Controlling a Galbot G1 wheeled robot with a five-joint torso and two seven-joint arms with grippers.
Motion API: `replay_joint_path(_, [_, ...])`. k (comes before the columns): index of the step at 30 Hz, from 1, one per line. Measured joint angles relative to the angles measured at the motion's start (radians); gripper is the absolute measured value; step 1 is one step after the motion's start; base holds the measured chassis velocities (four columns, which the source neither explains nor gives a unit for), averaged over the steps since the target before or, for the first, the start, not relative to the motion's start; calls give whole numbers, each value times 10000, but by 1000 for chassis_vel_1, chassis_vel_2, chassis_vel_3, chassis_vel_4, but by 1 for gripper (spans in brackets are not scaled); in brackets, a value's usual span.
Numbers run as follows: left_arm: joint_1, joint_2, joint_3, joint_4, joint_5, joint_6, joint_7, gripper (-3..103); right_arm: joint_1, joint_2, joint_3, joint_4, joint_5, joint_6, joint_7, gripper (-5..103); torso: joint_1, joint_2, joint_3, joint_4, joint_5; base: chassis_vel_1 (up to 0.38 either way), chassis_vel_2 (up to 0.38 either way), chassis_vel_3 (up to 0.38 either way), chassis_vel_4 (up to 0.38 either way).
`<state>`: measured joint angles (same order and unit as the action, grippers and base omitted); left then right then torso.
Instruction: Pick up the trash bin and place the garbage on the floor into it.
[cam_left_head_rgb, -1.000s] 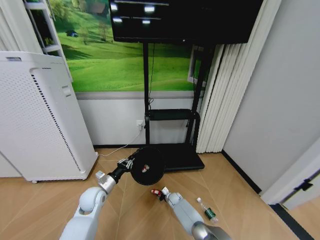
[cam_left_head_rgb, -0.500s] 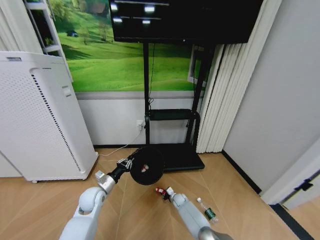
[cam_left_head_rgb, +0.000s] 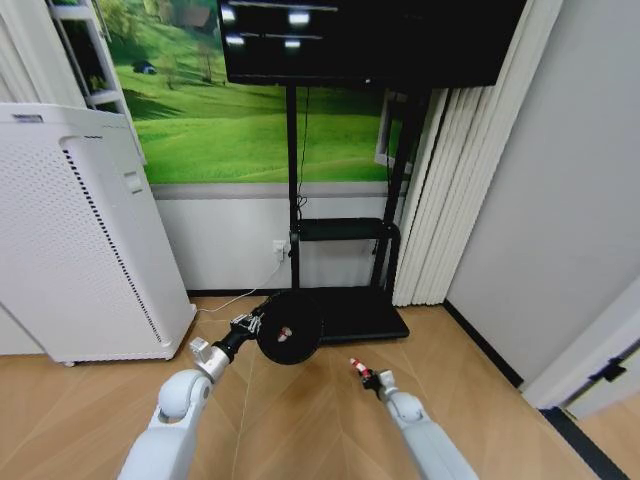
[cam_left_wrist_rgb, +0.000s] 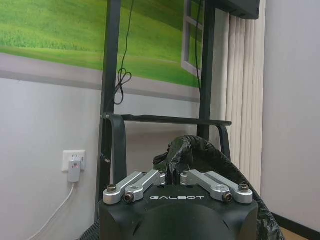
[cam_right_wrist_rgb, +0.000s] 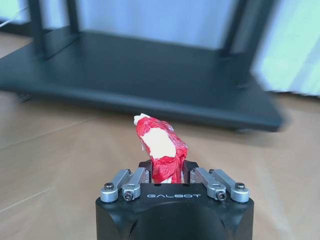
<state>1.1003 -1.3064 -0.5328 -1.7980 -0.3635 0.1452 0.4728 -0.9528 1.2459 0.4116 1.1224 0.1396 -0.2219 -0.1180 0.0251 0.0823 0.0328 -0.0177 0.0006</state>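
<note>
My left gripper (cam_left_head_rgb: 247, 323) is shut on the rim of the trash bin (cam_left_head_rgb: 290, 327) and holds this black round wire-mesh basket off the floor, tipped so its mouth faces me. A red-and-white scrap (cam_left_head_rgb: 285, 333) lies inside it. In the left wrist view, the left gripper (cam_left_wrist_rgb: 172, 176) pinches the bin's rim and its black bag liner (cam_left_wrist_rgb: 186, 149). To the right of the bin and apart from it, my right gripper (cam_left_head_rgb: 366, 378) is shut on a red-and-white piece of garbage (cam_left_head_rgb: 356, 367). The right wrist view shows that crumpled piece (cam_right_wrist_rgb: 159, 147) standing up between the right gripper's (cam_right_wrist_rgb: 167, 172) fingers, above the wooden floor.
A tall white cabinet (cam_left_head_rgb: 80, 230) stands at the left. Straight ahead is the black TV stand, its flat base (cam_left_head_rgb: 355, 312) on the floor just behind the bin. A wall socket with a white cable (cam_left_head_rgb: 279, 247) is beside it. Curtains (cam_left_head_rgb: 430, 190) and a grey wall close the right side.
My right gripper has moved to the right and farther forward with the red-and-white piece in it. The bin in my left gripper has shifted slightly left and up.
</note>
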Motion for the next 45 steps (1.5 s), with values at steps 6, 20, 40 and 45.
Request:
replay_joint_path(6, [-111,-57,143,285,72,6,-73,7,-1151,-1394,1751,1830,1225,-336,837,30,0,0,0,-4,-7,0,0,0,0])
replay_joint_path(20, [-393,-476,852,1108,132,66,-131,7,-3265,-1923,3149,6320,3465,-777,175,30,0,0,0,-4,-8,0,0,0,0])
replay_joint_path(40, [-974,-854,1880,1620,157,146,-199,7,-3001,-2958,569,9544,3325,-1312,-565,30,0,0,0,0,-7,0,0,0,0])
replay_joint_path(45, [-994,-893,2001,1533,210,150,-209,7,-2497,-3067,-322,9133,3067,-1370,-688,30,0,-1,1,1,-6,0,0,0,0])
